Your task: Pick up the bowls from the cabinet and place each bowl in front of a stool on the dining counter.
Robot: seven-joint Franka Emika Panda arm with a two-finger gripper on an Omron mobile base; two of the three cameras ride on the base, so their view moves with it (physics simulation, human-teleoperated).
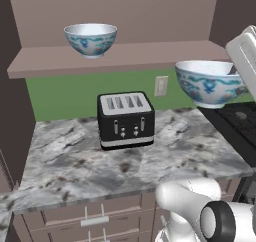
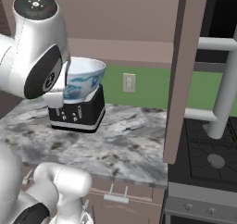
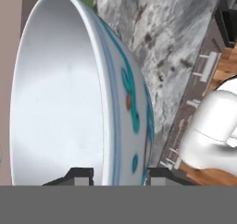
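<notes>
One white bowl (image 1: pixel 90 39) with a blue-green pattern stands on the shelf (image 1: pixel 115 59) of the brown wall cabinet. The second, matching bowl (image 1: pixel 210 83) hangs in the air to the right of the shelf, just below its level and above the counter's right end. My gripper (image 3: pixel 118 174) is shut on its rim, one fingertip (image 3: pixel 76 174) inside the bowl (image 3: pixel 69 93) and the other outside. In the right base view the held bowl (image 2: pixel 85 77) shows above the toaster, partly behind my arm. The stools and dining counter are out of view.
A black toaster (image 1: pixel 125 118) stands on the marbled kitchen counter (image 1: pixel 65 161) above brown drawers. The cabinet door (image 2: pixel 185 70) hangs open with its grey bar handle (image 2: pixel 227 93). A dark stove (image 2: pixel 208 160) lies to the right.
</notes>
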